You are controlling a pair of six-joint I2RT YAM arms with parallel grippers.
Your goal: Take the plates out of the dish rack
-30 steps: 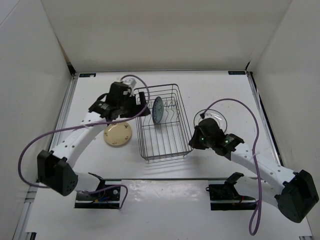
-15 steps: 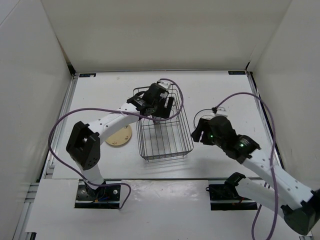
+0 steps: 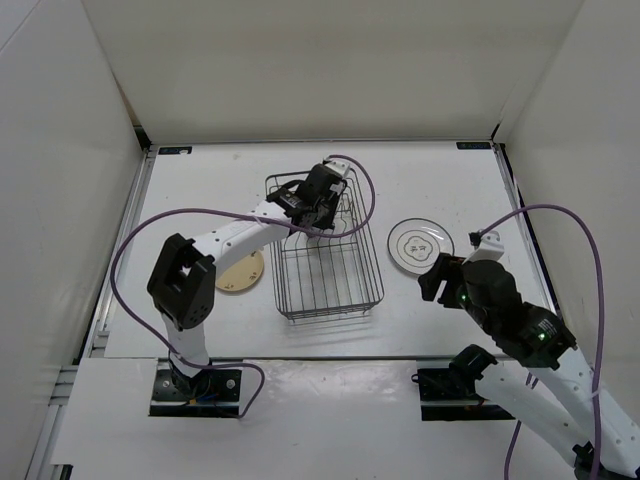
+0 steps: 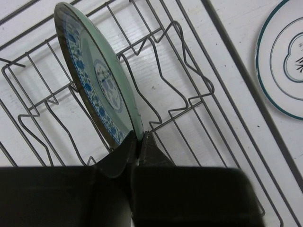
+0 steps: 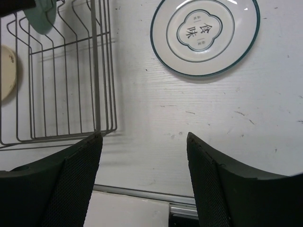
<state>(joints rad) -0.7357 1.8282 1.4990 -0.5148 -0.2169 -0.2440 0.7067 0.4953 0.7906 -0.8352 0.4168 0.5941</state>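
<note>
Blue plate gripped in the rack
My left gripper (image 4: 138, 142) clamps the blue patterned plate (image 4: 102, 80) in the dish rack (image 5: 93, 66); my right gripper (image 5: 143, 137) hangs open near the white plate (image 5: 205, 35).

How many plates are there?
3. The white plate lies on the table right of the dish rack. The cream plate lies on the table left of it. The blue patterned plate stands in the rack, pinched by the left tool. None seems hidden.
</note>
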